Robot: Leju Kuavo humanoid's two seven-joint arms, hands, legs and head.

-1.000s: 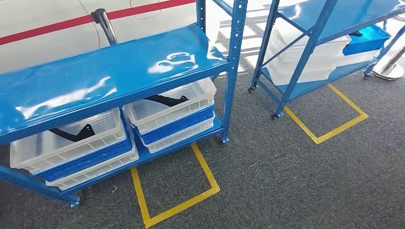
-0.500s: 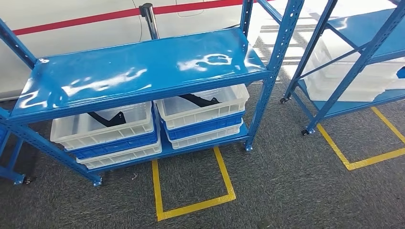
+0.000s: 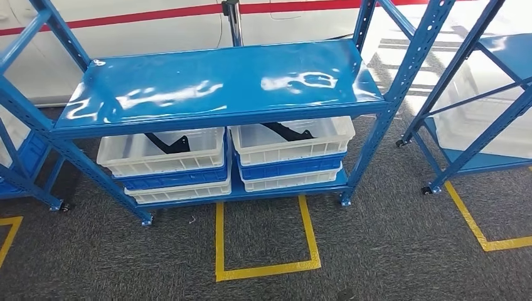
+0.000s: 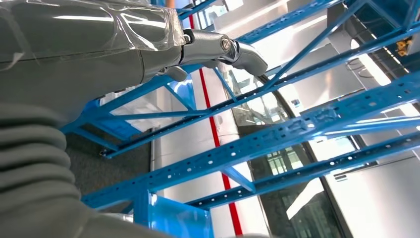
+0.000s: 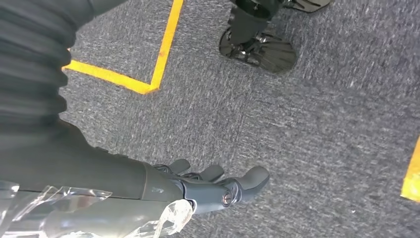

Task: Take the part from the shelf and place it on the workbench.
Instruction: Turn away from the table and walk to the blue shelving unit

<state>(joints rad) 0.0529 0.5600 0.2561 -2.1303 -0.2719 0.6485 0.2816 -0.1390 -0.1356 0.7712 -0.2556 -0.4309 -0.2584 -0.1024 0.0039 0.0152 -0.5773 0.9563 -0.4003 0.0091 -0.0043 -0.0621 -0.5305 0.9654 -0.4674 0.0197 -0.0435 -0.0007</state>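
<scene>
Two black angled parts wait on the low tier of the blue steel shelf, your landmark here. Nothing of the task is done: no part lifted, and no workbench in view, so the whole reach, grasp, carry and placing lies ahead of you.

Left to right under the shelf's glossy top deck: the left black bracket part lies in the left clear plastic bin, stacked on blue and clear crates; the right black bracket part lies in the right clear plastic bin, just beside the first stack.

The left hand hangs with nothing in it, beside blue shelf framing; how its fingers lie you cannot tell, since little more than a silver finger shows. The right hand hangs over the grey carpet, fingers loosely apart, holding nothing.

The top deck covers the back half of both bins, so each part's full shape is hidden. A yellow taped floor box lies in front of the shelf.
</scene>
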